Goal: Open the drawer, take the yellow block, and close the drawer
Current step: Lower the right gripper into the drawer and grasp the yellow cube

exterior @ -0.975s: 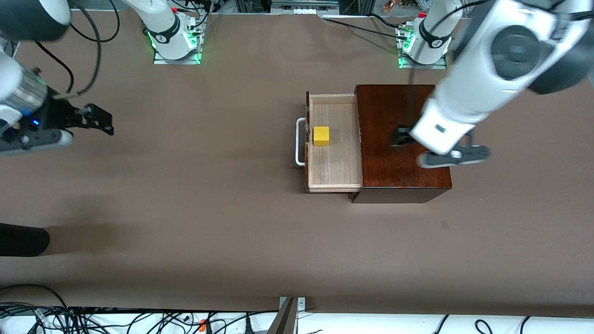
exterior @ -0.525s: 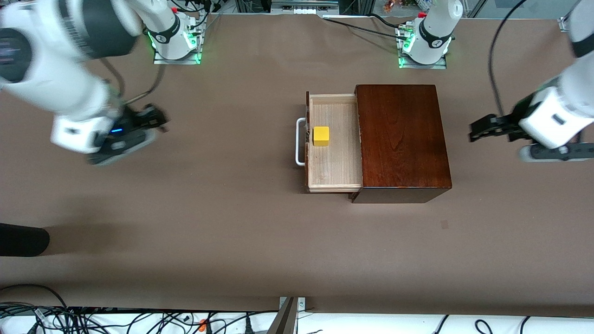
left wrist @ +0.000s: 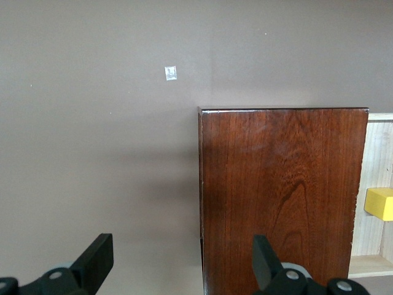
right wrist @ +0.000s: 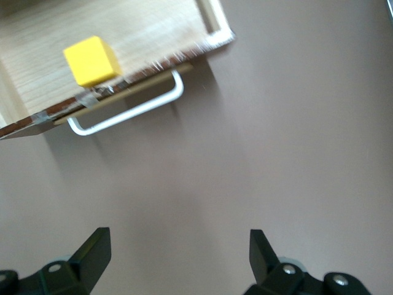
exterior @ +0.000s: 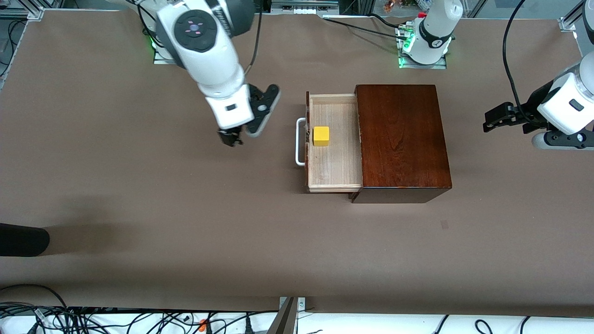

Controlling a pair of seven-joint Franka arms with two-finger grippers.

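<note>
The drawer (exterior: 336, 162) of the dark wooden box (exterior: 401, 139) stands pulled out toward the right arm's end of the table, white handle (exterior: 300, 141) leading. The yellow block (exterior: 321, 136) sits on the drawer's pale floor just inside the handle. My right gripper (exterior: 230, 138) hangs open and empty over bare table beside the handle. Its wrist view shows the block (right wrist: 91, 60), the handle (right wrist: 132, 114) and the right gripper (right wrist: 178, 252). My left gripper (exterior: 499, 119) is open and empty over the table at the left arm's end. The left wrist view shows the box (left wrist: 282, 196), the block (left wrist: 381, 204) and the left gripper (left wrist: 181, 258).
A small pale mark (exterior: 444, 224) lies on the brown table nearer the front camera than the box. A dark object (exterior: 23, 240) juts in at the right arm's end. Cables (exterior: 93, 320) run along the front edge.
The right arm has swung in from its end of the table to beside the drawer handle. The left arm has drawn back from over the box to its own end. Drawer and block have not moved.
</note>
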